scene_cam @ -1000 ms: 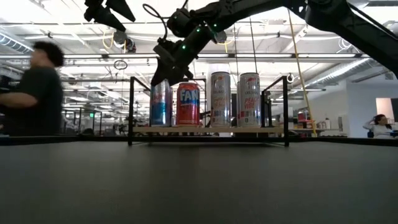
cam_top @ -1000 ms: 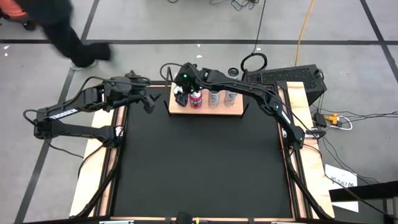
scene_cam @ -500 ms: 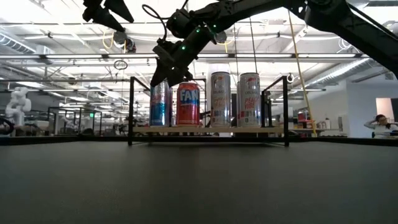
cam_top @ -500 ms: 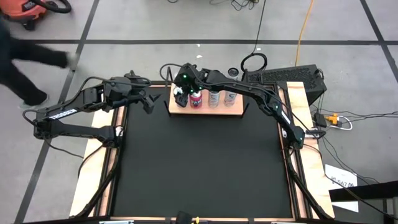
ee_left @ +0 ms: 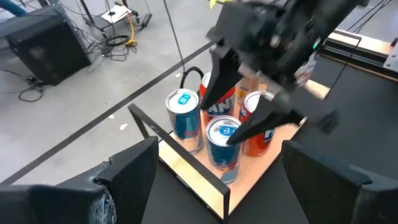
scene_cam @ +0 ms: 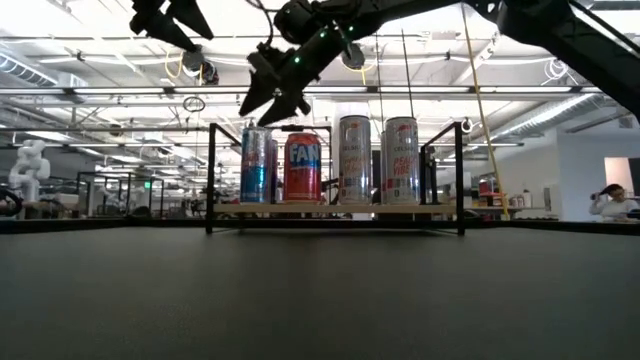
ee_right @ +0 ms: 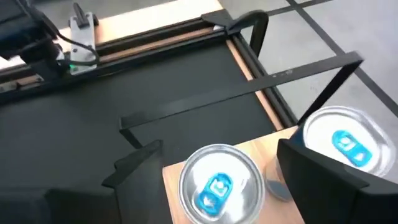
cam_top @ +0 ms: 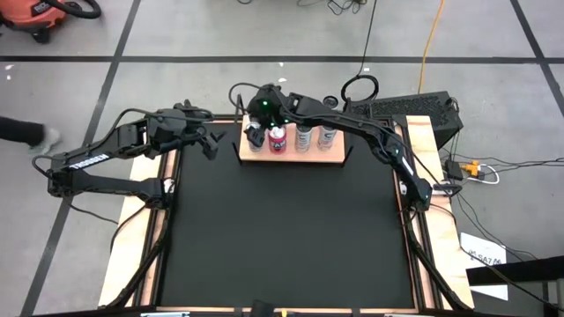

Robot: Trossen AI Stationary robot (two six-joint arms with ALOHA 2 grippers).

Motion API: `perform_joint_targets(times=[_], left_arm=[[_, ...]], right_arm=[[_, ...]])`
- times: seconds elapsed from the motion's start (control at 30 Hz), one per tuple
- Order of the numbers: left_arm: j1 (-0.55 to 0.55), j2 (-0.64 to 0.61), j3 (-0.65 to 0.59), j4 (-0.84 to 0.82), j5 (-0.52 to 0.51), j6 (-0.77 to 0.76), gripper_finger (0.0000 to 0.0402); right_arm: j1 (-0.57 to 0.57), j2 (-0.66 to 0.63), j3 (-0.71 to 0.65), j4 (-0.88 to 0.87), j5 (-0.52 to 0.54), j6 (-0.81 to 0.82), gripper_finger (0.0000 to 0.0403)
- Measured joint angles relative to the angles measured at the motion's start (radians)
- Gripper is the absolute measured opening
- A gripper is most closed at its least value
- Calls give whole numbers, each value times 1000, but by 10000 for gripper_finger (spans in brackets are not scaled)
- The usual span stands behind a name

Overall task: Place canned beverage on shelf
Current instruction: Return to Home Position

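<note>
Right gripper (scene_cam: 264, 115) has lifted off the blue soda can (scene_cam: 257, 165). Half a second ago its fingers were down around the can's top; now they hang just above it with clear air between. Jaws spread, nothing in them.

The can didn't follow the lift. It stands upright on the shelf (scene_cam: 340, 208) at the end nearest the left arm, next to the red Fanta can (scene_cam: 303, 168) and two silver cans (scene_cam: 353, 160). Right wrist view shows a second blue-tabbed can (ee_right: 342, 140) just beside it on the board, also upright.

Left gripper (cam_top: 210, 143) is raised off that same shelf end, jaws wide and empty, same spot as before. No can shows on the black table (cam_top: 282, 238).

Read: release looks clean and placement done; only the retreat home is left. Right arm reaches over the row, so I'd go up before pulling back, or it may clip a can top.
</note>
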State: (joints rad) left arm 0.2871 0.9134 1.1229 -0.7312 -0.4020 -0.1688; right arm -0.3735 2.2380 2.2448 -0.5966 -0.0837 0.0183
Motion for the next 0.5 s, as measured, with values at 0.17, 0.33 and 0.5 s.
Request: perform_joint_targets(times=[0.17, 0.33, 0.5], left_arm=[[-1, 0, 0, -20, -19, -10, 334], [-2, -21, 0, 24, -3, -9, 317], [-4, -68, -7, 97, 27, -10, 260]], right_arm=[[0, -53, 0, -25, 2, 12, 304], [5, -155, 0, -36, 1, 41, 304], [39, -255, 0, -69, 4, 61, 290]])
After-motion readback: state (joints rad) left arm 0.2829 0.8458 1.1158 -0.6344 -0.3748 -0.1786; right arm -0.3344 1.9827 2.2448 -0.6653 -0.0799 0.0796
